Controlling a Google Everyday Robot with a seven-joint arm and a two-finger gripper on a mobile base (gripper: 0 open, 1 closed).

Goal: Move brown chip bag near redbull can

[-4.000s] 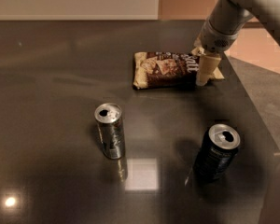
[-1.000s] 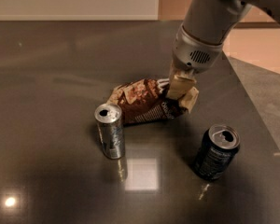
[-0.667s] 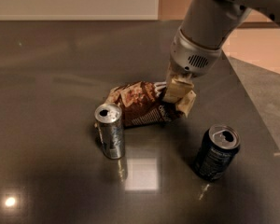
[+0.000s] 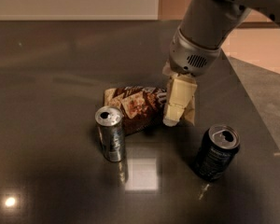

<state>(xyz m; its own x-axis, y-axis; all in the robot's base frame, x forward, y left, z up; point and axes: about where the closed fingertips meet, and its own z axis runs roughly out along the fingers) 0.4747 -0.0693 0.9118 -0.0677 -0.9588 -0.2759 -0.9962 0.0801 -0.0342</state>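
Observation:
The brown chip bag (image 4: 136, 107) lies on the dark table, its left end right beside the redbull can (image 4: 110, 133), which stands upright just in front of it. My gripper (image 4: 178, 105) hangs from the arm at the upper right and is open at the bag's right, cream-tan end. The bag's right end is partly hidden behind the cream-coloured fingers (image 4: 176, 101).
A wider dark blue-black can (image 4: 217, 151) stands upright to the right front, a short way from the gripper. The dark table's (image 4: 46, 78) right edge runs diagonally at the right, with floor beyond it.
The bag has been carried from the back right of the table down and left, to beside the redbull can. In the last second the gripper has opened and risen slightly, and the bag has settled onto the table. Both cans have stayed put.

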